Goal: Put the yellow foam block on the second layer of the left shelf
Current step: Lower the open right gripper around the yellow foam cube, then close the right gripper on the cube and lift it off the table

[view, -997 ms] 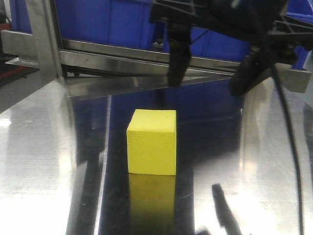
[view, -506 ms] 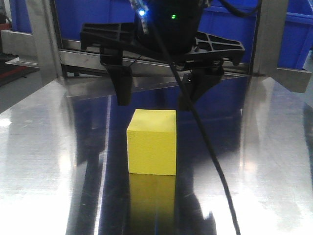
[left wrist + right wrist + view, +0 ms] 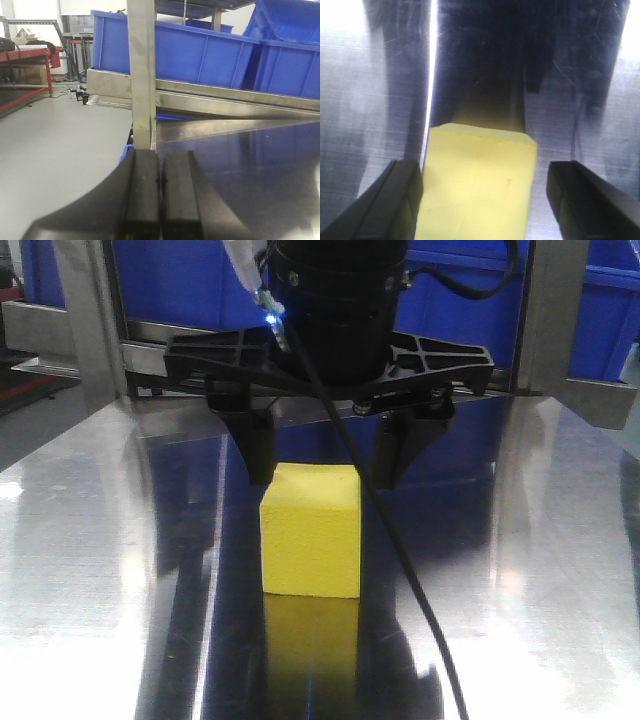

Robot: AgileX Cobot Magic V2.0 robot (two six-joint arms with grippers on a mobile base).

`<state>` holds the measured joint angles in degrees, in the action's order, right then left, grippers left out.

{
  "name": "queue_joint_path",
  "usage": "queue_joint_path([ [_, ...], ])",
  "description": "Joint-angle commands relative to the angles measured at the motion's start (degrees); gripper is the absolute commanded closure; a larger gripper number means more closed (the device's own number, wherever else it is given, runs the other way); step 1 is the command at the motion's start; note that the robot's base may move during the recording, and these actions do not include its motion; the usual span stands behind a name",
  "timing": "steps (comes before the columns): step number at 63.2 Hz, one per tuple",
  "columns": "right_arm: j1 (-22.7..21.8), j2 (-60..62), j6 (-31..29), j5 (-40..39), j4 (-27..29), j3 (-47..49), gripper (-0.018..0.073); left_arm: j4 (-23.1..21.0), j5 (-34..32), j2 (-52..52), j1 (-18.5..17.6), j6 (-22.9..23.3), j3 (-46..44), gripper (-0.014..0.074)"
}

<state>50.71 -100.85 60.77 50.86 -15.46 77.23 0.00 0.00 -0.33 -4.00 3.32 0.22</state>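
Black right gripper point(image 3: 329, 468) pointing straight down over bright yellow matte foam cube point(image 3: 311, 535), jaws gaping wide, fingers point(image 3: 260, 448) flanking cube's top, gripping nothing. Cube sitting flat on polished steel tabletop point(image 3: 110, 570), one face facing front camera, no long axis. Left gripper point(image 3: 160, 192) pads pressing together, empty.

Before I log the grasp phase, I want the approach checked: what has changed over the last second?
The right gripper swung in from the right of the front view and centred over the yellow foam block. It then came down so its open fingers straddle the block's top. Nothing is gripped yet. The block stayed put on the steel table, upright and unturned.
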Motion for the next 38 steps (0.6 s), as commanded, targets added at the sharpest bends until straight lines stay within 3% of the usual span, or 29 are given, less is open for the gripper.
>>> queue_joint_path([
  [1, 0.0, 1.9, 0.0, -1.7, -2.3, 1.9, -0.0042, -0.3, -4.6, -1.0, 0.0, 0.2, 1.5, 0.0473],
  [27, 0.0, -1.7, 0.0, -3.4, 0.6, 1.9, -0.0039, -0.3, -4.6, -1.0, 0.0, 0.2, 1.5, 0.0473],
  [38, 0.0, -2.1, 0.0, -3.5, 1.1, 1.9, 0.0036, -0.3, -4.6, -1.0, 0.0, 0.2, 1.5, 0.0473],
])
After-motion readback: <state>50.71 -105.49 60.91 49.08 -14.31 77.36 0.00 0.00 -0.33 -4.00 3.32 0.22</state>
